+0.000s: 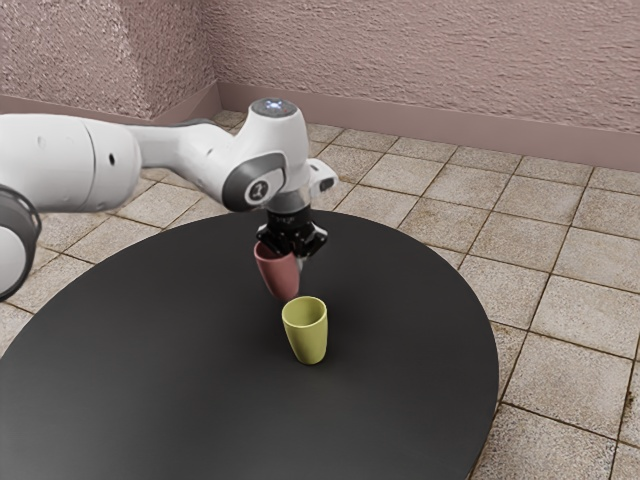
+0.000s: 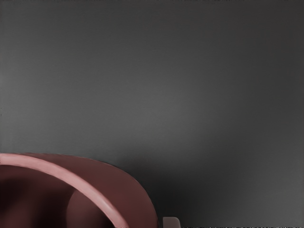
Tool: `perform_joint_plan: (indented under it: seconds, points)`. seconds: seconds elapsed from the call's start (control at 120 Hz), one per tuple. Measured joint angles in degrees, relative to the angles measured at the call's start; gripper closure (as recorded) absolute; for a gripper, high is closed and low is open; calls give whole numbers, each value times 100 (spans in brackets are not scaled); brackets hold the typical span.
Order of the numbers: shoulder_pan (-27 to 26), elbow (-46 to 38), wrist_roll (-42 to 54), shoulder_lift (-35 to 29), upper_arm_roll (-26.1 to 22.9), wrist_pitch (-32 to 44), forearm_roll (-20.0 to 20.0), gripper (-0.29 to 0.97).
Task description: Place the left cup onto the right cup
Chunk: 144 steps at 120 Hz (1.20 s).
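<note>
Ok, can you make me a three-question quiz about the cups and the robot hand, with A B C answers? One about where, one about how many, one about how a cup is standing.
1. Where is the dusty-pink plastic cup?
A) on the floor tiles
B) held in the black two-finger gripper
C) inside the other cup

2. How many cups are there?
A) one
B) two
C) four

3. How is the yellow-green plastic cup standing?
A) upright, mouth up
B) on its side
C) upside down

Answers:
1 B: the gripper pinches its rim, and the cup hangs tilted beside the yellow-green one.
2 B: one pink cup and one yellow-green cup.
3 A: it stands open end up on the round black table.
</note>
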Motion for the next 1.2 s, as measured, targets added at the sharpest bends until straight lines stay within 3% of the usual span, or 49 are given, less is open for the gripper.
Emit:
perform_joint_plan:
  seconds: [0.608,1.2]
  points:
    - [-41,53,61,-493,-99,-480,-17,79]
    - [-51,230,-95,-957,-779,-1297,-11,79]
